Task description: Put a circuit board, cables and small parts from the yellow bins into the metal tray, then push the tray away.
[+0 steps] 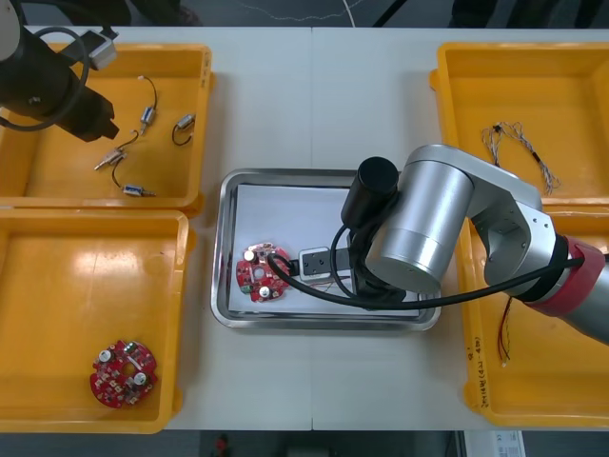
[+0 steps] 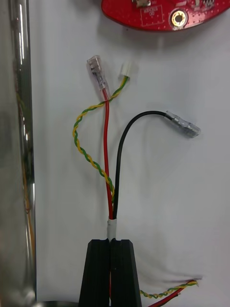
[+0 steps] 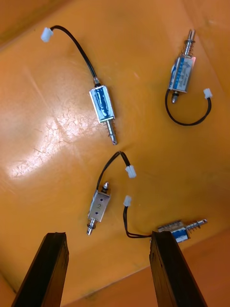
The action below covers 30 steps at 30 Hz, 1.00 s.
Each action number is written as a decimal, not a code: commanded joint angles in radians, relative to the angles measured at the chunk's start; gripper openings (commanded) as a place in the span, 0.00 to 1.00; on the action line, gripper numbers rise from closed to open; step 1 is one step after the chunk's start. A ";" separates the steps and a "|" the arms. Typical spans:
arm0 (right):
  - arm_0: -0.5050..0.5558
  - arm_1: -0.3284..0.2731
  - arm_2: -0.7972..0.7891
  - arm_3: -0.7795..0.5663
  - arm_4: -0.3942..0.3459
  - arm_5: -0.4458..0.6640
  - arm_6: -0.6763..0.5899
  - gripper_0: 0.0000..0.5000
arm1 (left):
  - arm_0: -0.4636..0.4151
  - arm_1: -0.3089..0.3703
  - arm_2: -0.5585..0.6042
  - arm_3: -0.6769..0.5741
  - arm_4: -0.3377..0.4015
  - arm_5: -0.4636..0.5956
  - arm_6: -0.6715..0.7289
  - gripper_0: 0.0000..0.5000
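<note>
Overhead, arm (image 1: 428,219) hides right gripper (image 2: 111,244), clamped on cables (image 2: 106,144) in tray (image 1: 222,248), left gripper (image 3: 108,235) open over small metal parts (image 3: 102,103)

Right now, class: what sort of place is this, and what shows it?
Probably an electronics kitting bench. Yellow bins hold sorted small metal parts, under the open left gripper; the metal tray holds a round red circuit board; the right gripper holds a red, black and yellow-green cable over it.

One readable mark: a single digit.
A "2" stands on the face of one small metal part (image 3: 98,206) lying in the yellow bin (image 3: 48,120); the white print on the red circuit board (image 2: 158,14) and the blue labels (image 3: 102,103) of the other parts is too small to read.
</note>
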 commanded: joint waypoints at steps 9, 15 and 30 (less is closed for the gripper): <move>0.004 -0.020 0.006 0.011 0.002 -0.013 -0.018 1.00 | -0.031 0.014 -0.089 0.093 0.003 -0.151 -0.130 1.00; 0.004 -0.020 -0.003 0.003 -0.014 -0.010 -0.027 1.00 | -0.001 0.014 -0.134 0.093 0.000 -0.208 -0.122 1.00; 0.004 0.021 -0.155 -0.133 -0.019 0.114 -0.035 1.00 | 0.073 0.014 -0.186 0.093 -0.031 -0.315 -0.136 1.00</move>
